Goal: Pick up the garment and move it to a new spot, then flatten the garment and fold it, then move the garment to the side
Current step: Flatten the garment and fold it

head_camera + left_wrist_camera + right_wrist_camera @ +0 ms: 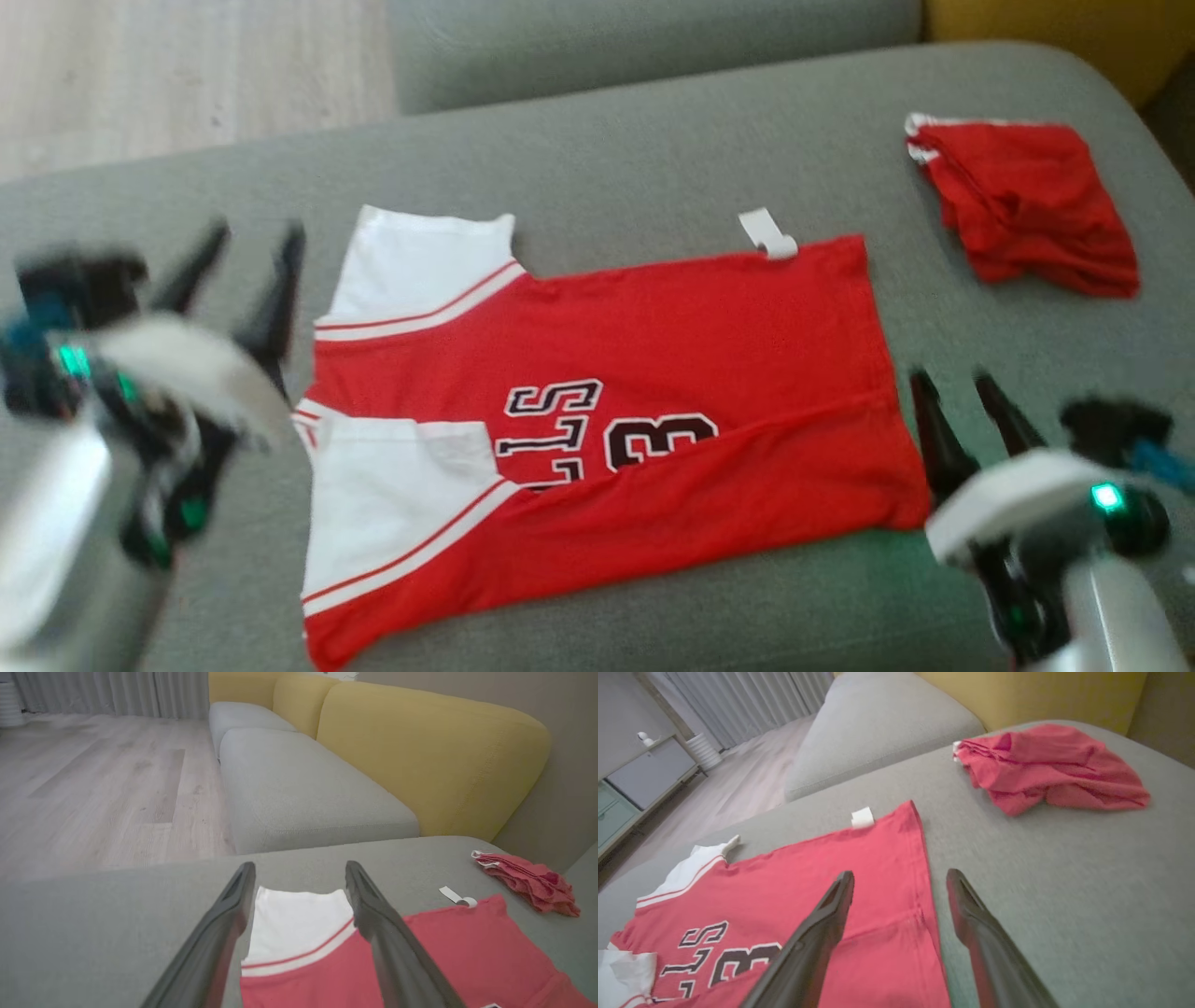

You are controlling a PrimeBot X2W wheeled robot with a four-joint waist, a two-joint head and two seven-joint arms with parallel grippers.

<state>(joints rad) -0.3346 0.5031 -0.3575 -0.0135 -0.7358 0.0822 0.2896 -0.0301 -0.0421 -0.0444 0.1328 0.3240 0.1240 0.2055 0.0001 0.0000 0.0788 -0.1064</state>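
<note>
Red jersey (709,317), white sleeves (420,261), black lettering (653,441), grey cushion (653,140), yellow backrest (420,756)

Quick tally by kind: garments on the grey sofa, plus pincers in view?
Red-and-white jersey, laid out: 1
Bunched red garment: 1
Pincers, both open: 2 (left pincer, right pincer)
Total: 4

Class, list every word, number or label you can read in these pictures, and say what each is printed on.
"LS": black, white-edged letters on the red jersey, lying sideways; a part-hidden letter before them, likely another L, runs under the fold.
"3": on the same jersey, beside the letters, partly covered by the fold.
White tag at the jersey's edge: no print readable.
Crumpled red garment: no text seen.
</note>
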